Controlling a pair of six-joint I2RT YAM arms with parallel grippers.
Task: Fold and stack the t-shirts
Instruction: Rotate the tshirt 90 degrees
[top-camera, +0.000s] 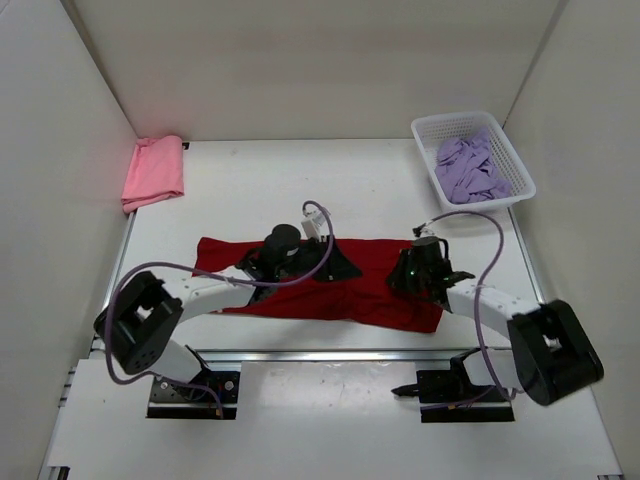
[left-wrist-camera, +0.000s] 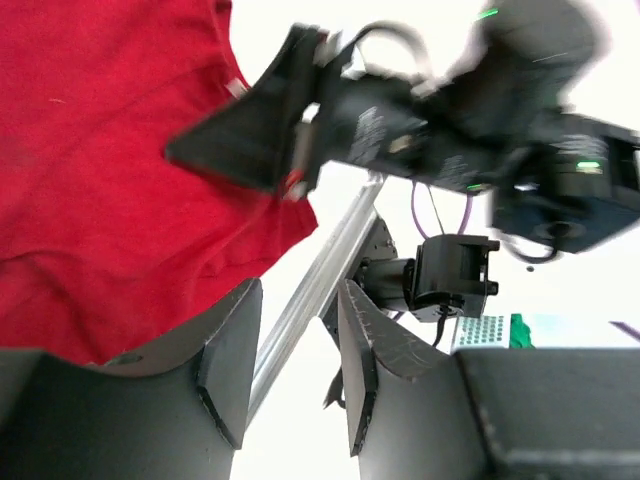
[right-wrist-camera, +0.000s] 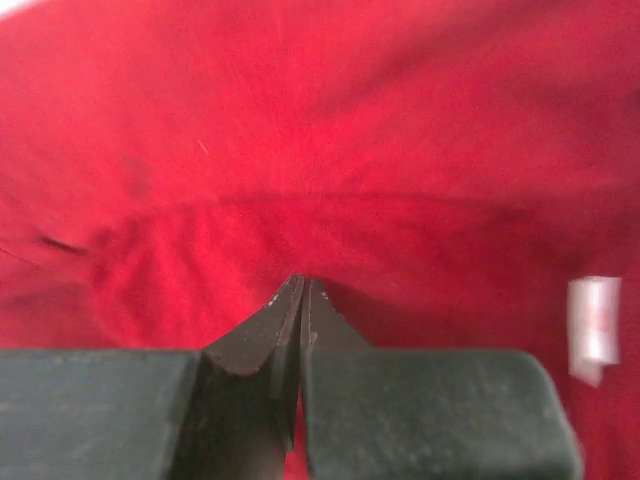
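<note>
The dark red t-shirt lies as a wide band across the middle of the table and fills the right wrist view. My right gripper is over its right part, jaws shut with nothing held at the tips. My left gripper hovers over the shirt's middle, open with nothing between its fingers; the red cloth lies to its left. The pink t-shirt sits folded at the back left. The lavender t-shirt is crumpled in the basket.
The white mesh basket stands at the back right corner. White walls close in the table on three sides. A metal rail runs along the near edge. A white label shows on the red cloth.
</note>
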